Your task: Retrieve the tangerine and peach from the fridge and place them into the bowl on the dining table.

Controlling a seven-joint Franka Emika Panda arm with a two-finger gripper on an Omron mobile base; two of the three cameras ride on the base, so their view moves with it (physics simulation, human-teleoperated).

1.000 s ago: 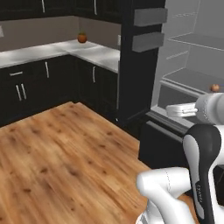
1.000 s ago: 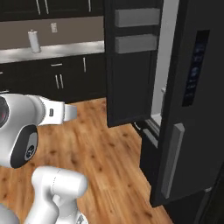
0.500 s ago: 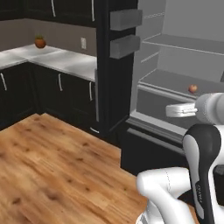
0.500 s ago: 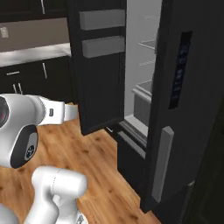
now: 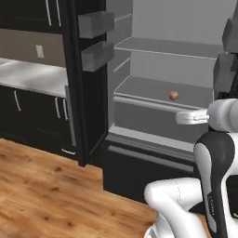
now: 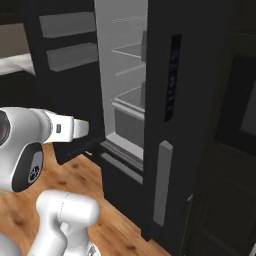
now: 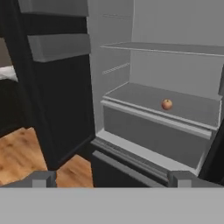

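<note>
The black fridge point(image 5: 88, 116) stands open in front of me, its light grey interior point(image 7: 175, 70) showing. A small round pinkish orange-red fruit, the peach point(image 7: 166, 104) point(image 5: 173, 95), sits alone on the lower shelf toward the right. My gripper point(image 7: 113, 180) is open, short of the fridge and level with that shelf, with nothing between its fingertips point(image 7: 43, 178). In the left base view the gripper point(image 5: 182, 118) points at the shelf from the right. The tangerine, the bowl and the dining table are out of view.
The fridge's left door point(image 7: 57, 87) swings out with two grey bins point(image 5: 95, 23). Its right door point(image 6: 170, 75), with a grey bar handle point(image 6: 161, 182), stands close on the right. The bottom drawer point(image 5: 144, 169) is shut. The wall counter point(image 5: 28, 74) and wood floor point(image 5: 46, 190) lie left.
The whole picture has shifted: the base has turned and driven toward the fridge, which is now larger and central. The gripper has stayed open.
</note>
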